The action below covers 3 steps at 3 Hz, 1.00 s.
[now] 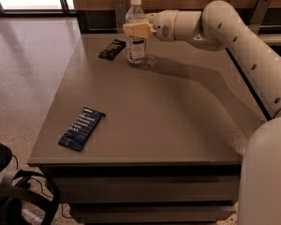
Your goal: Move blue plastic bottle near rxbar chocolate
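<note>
The blue plastic bottle (pixel 136 48) stands upright on the tabletop (pixel 178 116), with my fingers (pixel 135 29) clamped around its upper part. The rxbar chocolate (pixel 112 49) lies just left of the bottle. A navy bar (pixel 82 129) lies well apart from the bottle.

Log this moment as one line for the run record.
gripper: shut on blue plastic bottle | bottle: upright, close beside rxbar chocolate | navy bar: near front edge of table
</note>
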Available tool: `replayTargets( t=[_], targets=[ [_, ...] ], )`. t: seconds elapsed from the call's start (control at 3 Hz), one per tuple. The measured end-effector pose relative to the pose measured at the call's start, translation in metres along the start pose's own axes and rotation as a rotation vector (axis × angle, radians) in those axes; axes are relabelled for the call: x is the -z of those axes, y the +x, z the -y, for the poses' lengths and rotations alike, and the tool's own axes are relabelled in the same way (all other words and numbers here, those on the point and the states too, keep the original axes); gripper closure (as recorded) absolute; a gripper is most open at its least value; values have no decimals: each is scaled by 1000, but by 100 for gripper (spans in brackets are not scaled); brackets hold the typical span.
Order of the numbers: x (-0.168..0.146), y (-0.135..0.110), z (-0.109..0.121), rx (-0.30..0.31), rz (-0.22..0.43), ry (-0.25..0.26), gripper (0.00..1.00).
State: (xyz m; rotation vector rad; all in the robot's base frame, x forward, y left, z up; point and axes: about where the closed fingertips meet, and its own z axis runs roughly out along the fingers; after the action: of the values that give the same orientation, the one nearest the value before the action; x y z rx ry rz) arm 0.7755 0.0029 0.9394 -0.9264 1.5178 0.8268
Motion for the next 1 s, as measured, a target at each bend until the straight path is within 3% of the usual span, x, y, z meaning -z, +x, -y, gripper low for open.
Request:
replayTargets(
  t=[0.67,1.0],
  targets=[
    [-7,16,11,32,-6,47,100],
    [-10,16,10,32,-6,44,85]
  ],
)
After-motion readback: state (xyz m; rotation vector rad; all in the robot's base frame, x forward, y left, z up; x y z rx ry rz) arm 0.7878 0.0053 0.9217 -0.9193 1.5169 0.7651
